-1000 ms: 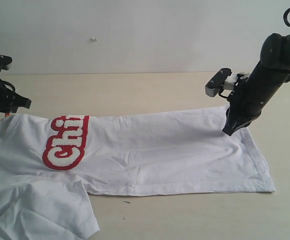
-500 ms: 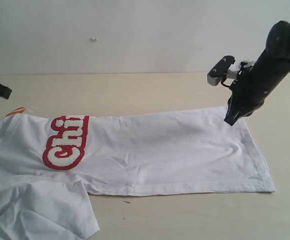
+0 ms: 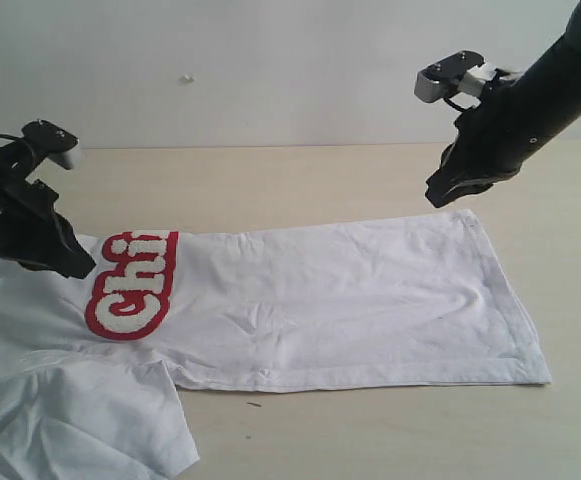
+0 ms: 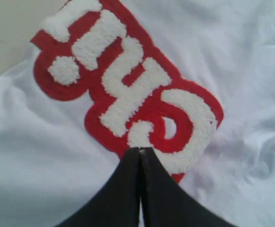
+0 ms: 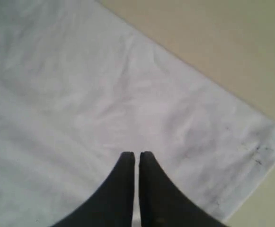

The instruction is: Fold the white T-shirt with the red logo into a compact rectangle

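The white T-shirt (image 3: 350,300) lies flat on the table, folded lengthwise, hem to the right and one sleeve (image 3: 80,420) spread at the front left. Its red logo (image 3: 130,290) shows only the letters "Chi" at the fold. My left gripper (image 3: 78,268) is shut and empty, its tip just over the shirt beside the logo. In the left wrist view that gripper (image 4: 139,150) points at the logo (image 4: 128,90). My right gripper (image 3: 438,198) hangs shut and empty above the shirt's far hem corner. In the right wrist view it (image 5: 136,155) sits over plain white cloth (image 5: 80,94). The neck tag is hidden.
The beige table (image 3: 320,180) runs back to a pale wall. Bare tabletop lies behind the shirt and right of the hem (image 3: 580,300). A small dark speck (image 3: 255,404) sits near the front fold.
My left arm swung back in from the left edge and came up beside the logo. My right gripper lifted off the far hem corner and rose up and back.
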Tool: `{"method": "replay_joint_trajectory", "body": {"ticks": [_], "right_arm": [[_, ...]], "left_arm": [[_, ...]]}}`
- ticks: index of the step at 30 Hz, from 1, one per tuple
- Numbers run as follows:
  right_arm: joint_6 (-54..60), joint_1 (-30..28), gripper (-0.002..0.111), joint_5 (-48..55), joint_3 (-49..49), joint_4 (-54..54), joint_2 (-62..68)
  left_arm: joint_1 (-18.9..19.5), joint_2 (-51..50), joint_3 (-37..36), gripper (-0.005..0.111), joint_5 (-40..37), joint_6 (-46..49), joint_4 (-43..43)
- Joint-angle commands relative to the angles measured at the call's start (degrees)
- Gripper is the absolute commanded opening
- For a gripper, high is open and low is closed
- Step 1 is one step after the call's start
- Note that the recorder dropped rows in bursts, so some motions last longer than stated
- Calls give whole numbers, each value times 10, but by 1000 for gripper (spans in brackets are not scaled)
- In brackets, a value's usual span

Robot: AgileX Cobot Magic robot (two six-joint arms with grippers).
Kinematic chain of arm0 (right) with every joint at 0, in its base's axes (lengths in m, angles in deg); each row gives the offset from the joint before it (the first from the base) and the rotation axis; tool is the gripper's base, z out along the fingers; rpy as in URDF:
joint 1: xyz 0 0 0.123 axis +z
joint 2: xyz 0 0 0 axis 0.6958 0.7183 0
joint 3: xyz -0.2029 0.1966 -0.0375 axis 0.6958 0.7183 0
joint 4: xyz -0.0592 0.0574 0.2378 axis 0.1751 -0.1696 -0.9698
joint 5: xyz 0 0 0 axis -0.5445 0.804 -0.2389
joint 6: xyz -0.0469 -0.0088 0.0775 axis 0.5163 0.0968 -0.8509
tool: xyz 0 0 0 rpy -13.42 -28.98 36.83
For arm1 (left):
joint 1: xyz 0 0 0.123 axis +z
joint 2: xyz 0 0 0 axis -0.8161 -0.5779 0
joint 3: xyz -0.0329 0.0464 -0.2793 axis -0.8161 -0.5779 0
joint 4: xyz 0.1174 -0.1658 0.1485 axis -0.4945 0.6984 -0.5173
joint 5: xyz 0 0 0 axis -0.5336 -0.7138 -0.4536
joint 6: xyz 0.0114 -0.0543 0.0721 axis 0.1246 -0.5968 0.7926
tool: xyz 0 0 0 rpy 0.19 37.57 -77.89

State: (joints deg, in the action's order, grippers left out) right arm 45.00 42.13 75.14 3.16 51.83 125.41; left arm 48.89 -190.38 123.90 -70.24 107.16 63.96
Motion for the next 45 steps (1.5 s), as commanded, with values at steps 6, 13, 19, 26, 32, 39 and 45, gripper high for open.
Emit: {"method": "replay_joint_trajectory", "body": {"ticks": [6, 13, 19, 26, 32, 39, 45], "right_arm": [[-132, -1, 5, -6, 2, 88, 19], [-227, -1, 0, -60, 2, 162, 70], [-231, -1, 0, -106, 2, 163, 122], [-278, -1, 0, -129, 2, 206, 159], [-371, -1, 0, -110, 2, 291, 153], [-370, -1, 0, -102, 2, 287, 153], [-370, -1, 0, -102, 2, 286, 153]], "left_arm": [[6, -38, -2, 0, 52, -134, -125], [12, -79, -2, 0, 115, -186, -152], [26, -81, -2, 0, 133, -195, -153], [28, -88, -2, 0, 94, -182, -167], [42, -97, -2, 0, 93, -239, -216], [64, -98, -2, 0, 93, -284, -233], [59, -97, 18, 0, 88, -283, -210]]}}
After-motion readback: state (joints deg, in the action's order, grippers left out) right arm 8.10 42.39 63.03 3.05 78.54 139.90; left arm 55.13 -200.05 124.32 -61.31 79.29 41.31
